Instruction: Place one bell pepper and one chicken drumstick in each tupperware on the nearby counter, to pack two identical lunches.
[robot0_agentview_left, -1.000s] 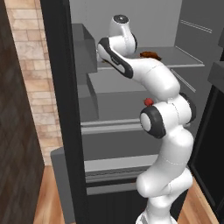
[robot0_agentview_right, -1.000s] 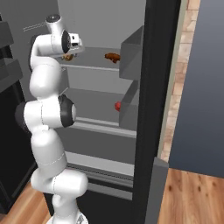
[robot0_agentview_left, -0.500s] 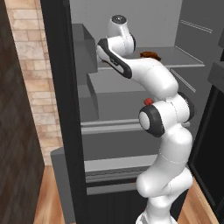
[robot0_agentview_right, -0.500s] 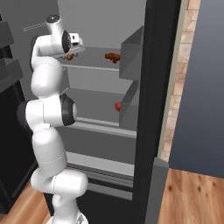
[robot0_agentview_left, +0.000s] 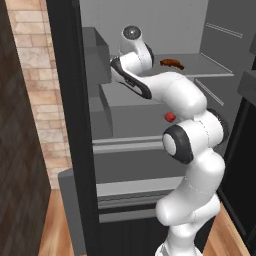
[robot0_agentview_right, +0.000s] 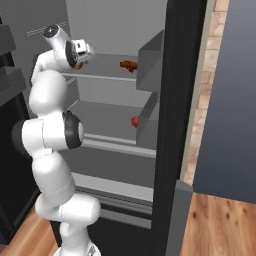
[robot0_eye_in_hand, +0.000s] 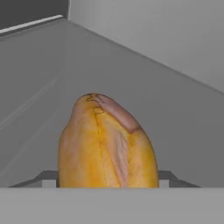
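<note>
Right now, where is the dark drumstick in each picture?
Left base view: dark drumstick on upper shelf, right of centre.
Right base view: dark drumstick, same shelf, centre top.
Hand view: golden drumstick, a different piece.
Shared landmark: pepper one shelf below.

A home kitchen, rendered. A tall open fridge (robot0_agentview_left: 150, 30) with grey shelves (robot0_agentview_right: 105, 107) stands ahead at twelve o'clock, holding food: a brown chicken drumstick (robot0_agentview_right: 128, 64) on the upper shelf and a red bell pepper (robot0_agentview_right: 135, 121) below. A brick wall (robot0_agentview_left: 42, 100) at nine o'clock and a wooden floor (robot0_agentview_right: 220, 225) at five o'clock suit a domestic room.
</note>
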